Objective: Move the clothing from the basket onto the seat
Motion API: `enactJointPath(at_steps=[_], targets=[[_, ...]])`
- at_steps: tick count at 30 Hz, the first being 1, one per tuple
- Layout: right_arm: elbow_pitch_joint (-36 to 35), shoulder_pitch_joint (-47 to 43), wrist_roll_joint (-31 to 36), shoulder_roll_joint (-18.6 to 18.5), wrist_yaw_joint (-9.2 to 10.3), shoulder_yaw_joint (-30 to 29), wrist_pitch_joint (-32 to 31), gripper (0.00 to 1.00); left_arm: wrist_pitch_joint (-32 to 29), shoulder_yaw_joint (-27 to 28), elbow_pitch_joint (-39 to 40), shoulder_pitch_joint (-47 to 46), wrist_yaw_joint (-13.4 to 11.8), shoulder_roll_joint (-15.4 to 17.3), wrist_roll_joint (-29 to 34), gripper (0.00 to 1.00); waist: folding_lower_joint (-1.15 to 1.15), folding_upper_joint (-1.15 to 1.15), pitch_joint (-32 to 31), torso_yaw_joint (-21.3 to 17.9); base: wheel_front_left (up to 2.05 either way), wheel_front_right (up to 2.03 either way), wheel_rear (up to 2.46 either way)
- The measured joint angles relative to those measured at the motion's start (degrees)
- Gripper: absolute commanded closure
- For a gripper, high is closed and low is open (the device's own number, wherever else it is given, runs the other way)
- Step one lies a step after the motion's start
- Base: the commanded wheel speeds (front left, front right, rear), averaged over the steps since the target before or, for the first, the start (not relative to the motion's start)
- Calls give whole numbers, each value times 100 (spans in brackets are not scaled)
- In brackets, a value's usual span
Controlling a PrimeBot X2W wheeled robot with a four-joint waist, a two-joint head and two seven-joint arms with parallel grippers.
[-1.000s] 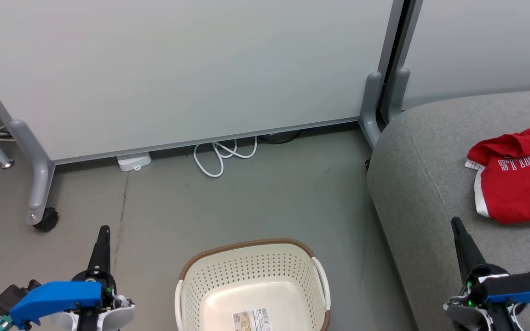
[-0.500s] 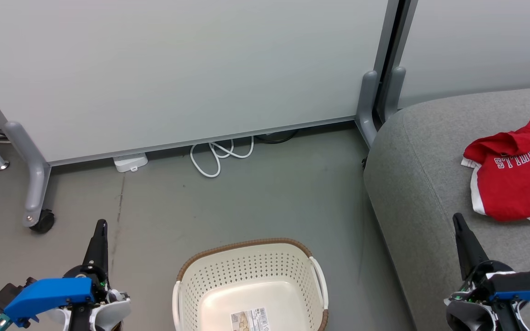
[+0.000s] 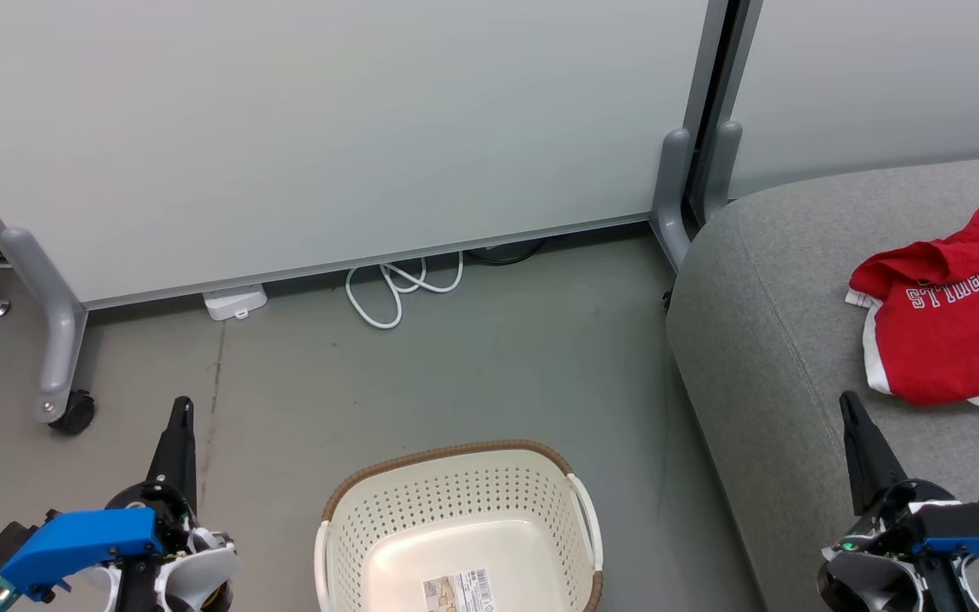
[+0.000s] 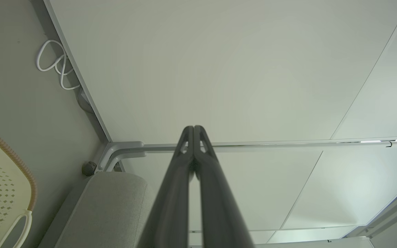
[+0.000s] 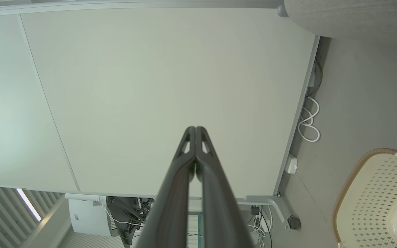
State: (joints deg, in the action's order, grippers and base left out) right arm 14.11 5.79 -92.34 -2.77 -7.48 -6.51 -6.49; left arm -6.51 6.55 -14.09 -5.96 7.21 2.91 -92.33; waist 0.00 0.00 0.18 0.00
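Holding, left gripper [image 3: 182, 406]: nothing is held; both dark fingers are pressed together tip to tip, pointed up the head view over the floor [image 3: 498, 357], left of the basket [image 3: 455, 449].
Right gripper [image 3: 847, 399]: closed the same way, nothing is gripped; its tip is seen over the front part of the seat [image 3: 778, 340], near the lower edge of the clothing [image 3: 948, 340] but apart from it.
Clothing: a red garment with white trim and white block lettering is laid crumpled on the seat, at the right edge of the head view and partly cut off by it.
Seat: grey woven cushion with a rounded corner, set just right of the basket.
Basket: cream, perforated, brown rim, white handles; placed on the floor between the grippers; a barcode sticker [image 3: 458, 592] is exposed on its inner bottom.
Background: a pale partition panel [image 3: 328, 127] is carried on a castor [image 3: 73, 414]; a looped white cable [image 3: 396, 293] is left at its foot.
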Motion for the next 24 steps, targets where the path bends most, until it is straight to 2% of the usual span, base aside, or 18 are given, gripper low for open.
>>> enactJointPath(at_steps=[24], targets=[[0,10,0,0,0,0,-1,100,0,0,0,0,0,-1,0,100,0,0,0,0,0,0,0]])
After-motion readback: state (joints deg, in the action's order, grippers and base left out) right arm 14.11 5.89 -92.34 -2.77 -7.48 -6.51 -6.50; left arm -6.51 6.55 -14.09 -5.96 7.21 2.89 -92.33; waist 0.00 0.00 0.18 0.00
